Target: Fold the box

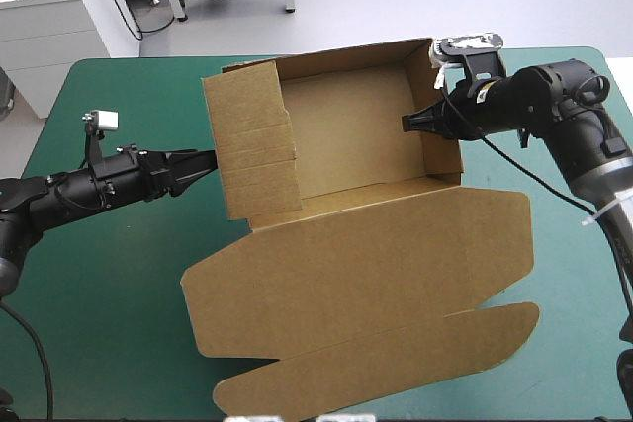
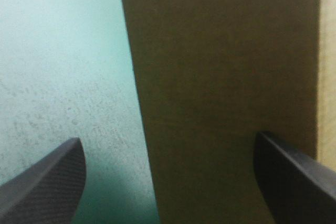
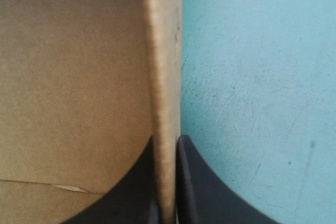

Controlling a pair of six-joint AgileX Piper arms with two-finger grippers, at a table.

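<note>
Box (image 1: pixel 351 140), brown, sits in the middle of the high view on the teal-green tabletop (image 1: pixel 119 274): an open tray in the upper centre of the frame, with its lid (image 1: pixel 366 274) lying flat toward the lower edge. It looks like light, thin board, stiff across a panel but ready to bend at its creases and to dent if pinched hard. A raised wall's top edge is probably the best place to take hold, since the flat lid offers little to grip. The left tool (image 1: pixel 206 159) comes in from the left of the frame and points at the outside of the tray's left wall (image 1: pixel 252 140). The right tool (image 1: pixel 407 123) reaches in from the upper right to the right wall (image 1: pixel 435 150). In the left wrist view, the left tool (image 2: pixel 168 137) has its black fingers (image 2: pixel 47 182) spread wide with nothing held. The brown board (image 2: pixel 220 77) stands just ahead of them, and I cannot tell whether they touch it; bare tabletop (image 2: pixel 58 77) lies beside it. In the right wrist view, the right tool (image 3: pixel 167 142) is all but closed and pinches the wall's edge (image 3: pixel 164 77). One finger is on the tray's inner side (image 3: pixel 73 77) and the other on the tabletop side (image 3: pixel 252 77).
</note>
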